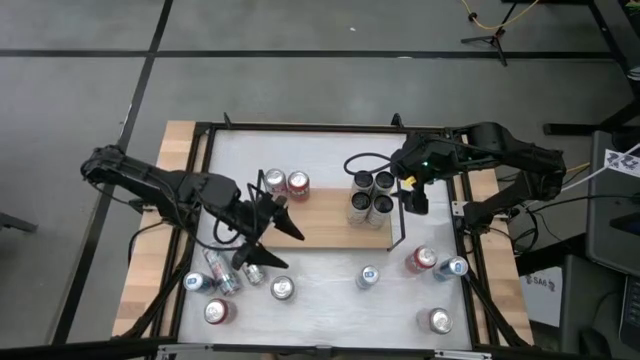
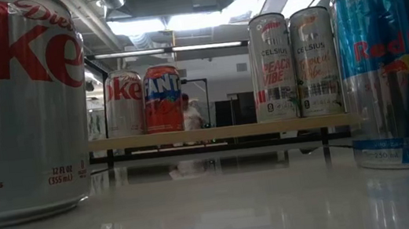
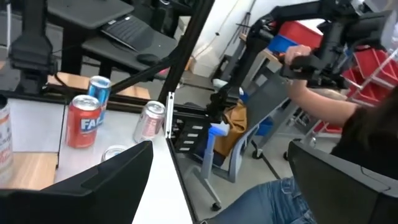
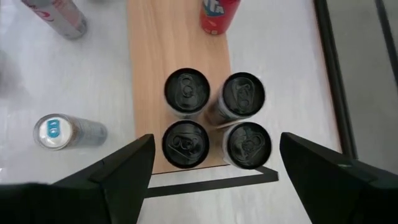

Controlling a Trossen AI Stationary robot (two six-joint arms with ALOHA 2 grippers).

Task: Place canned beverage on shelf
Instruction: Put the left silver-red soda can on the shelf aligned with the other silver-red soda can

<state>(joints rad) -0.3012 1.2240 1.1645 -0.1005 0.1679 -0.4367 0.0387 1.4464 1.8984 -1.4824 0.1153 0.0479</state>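
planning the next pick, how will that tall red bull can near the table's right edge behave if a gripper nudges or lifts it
The Red Bull can stands upright and is tall and narrow, so a nudge near its top would probably tip it. Once down, its round body would likely roll across the smooth, glossy tabletop. Its rigid metal wall looks slick, so a light grip might slip.

Left gripper [image 1: 262, 232] covers part of the shelf [image 1: 330, 228] beneath it; can't tell if anything sits between its fingers. Diet Coke can [image 2: 17, 107] cut off at low-view edges. Person's hand [image 3: 297, 57] beyond left gripper, body cropped.
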